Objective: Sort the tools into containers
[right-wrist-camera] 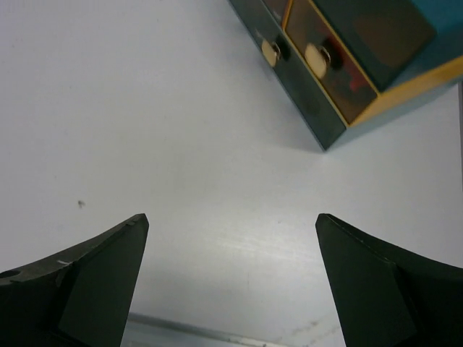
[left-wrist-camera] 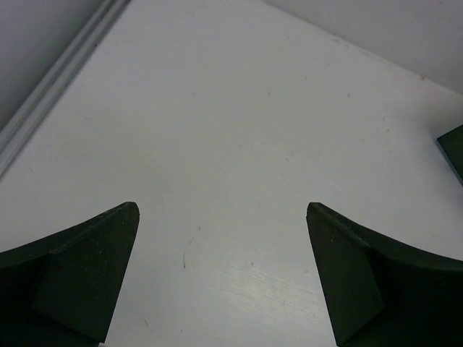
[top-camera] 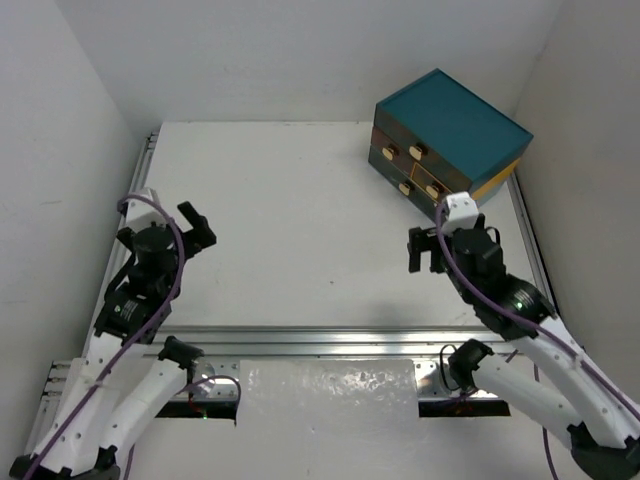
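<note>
The teal-topped chest (top-camera: 455,125) stands at the back right of the table, its drawers (top-camera: 415,165) shut, cream knobs facing front-left. It also shows in the right wrist view (right-wrist-camera: 362,50), with two knobs and a yellow edge. No tools show on the table in any view. My left gripper (top-camera: 198,228) is open and empty over bare table at the left; its fingers (left-wrist-camera: 87,275) stand wide apart. My right gripper (top-camera: 428,248) is open and empty, just in front of the chest; its fingers (right-wrist-camera: 376,289) stand wide apart.
White walls close in the table on the left, back and right. A metal rail (top-camera: 330,340) runs along the near edge, with a crinkled white sheet (top-camera: 328,392) below it. A corner of the chest (left-wrist-camera: 454,148) shows at the right edge of the left wrist view.
</note>
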Robot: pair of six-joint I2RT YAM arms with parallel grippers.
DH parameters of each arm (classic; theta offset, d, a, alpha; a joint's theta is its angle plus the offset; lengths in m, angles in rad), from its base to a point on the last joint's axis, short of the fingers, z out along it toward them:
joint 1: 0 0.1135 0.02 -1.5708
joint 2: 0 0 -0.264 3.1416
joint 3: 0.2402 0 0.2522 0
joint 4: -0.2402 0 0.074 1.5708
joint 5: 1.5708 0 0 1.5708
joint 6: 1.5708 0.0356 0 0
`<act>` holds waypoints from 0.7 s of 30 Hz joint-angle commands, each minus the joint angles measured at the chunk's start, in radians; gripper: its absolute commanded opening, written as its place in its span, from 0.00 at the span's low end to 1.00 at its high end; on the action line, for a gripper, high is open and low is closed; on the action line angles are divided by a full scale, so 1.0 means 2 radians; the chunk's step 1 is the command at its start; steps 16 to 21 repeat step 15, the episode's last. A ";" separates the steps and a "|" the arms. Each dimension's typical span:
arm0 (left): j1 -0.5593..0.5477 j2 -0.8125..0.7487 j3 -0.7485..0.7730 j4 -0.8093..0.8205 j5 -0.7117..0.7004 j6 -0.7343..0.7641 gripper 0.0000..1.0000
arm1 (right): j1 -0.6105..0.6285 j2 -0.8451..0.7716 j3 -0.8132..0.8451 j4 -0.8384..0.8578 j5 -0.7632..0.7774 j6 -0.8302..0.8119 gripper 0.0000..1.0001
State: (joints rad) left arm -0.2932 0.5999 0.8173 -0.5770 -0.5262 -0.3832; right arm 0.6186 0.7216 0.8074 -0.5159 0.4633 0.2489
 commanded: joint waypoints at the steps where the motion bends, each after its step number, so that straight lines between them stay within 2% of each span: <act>1: 0.005 -0.050 -0.033 0.064 -0.006 0.046 1.00 | 0.002 -0.068 -0.028 -0.078 -0.003 0.043 0.99; 4: 0.005 -0.086 -0.063 0.081 0.028 0.059 1.00 | 0.001 -0.107 -0.039 -0.118 0.008 0.061 0.99; 8: 0.005 -0.115 -0.089 0.115 0.038 0.074 1.00 | 0.001 -0.137 -0.059 -0.122 0.023 0.069 0.99; 21: 0.005 -0.116 -0.090 0.111 0.036 0.070 1.00 | 0.002 -0.125 -0.055 -0.129 0.025 0.080 0.99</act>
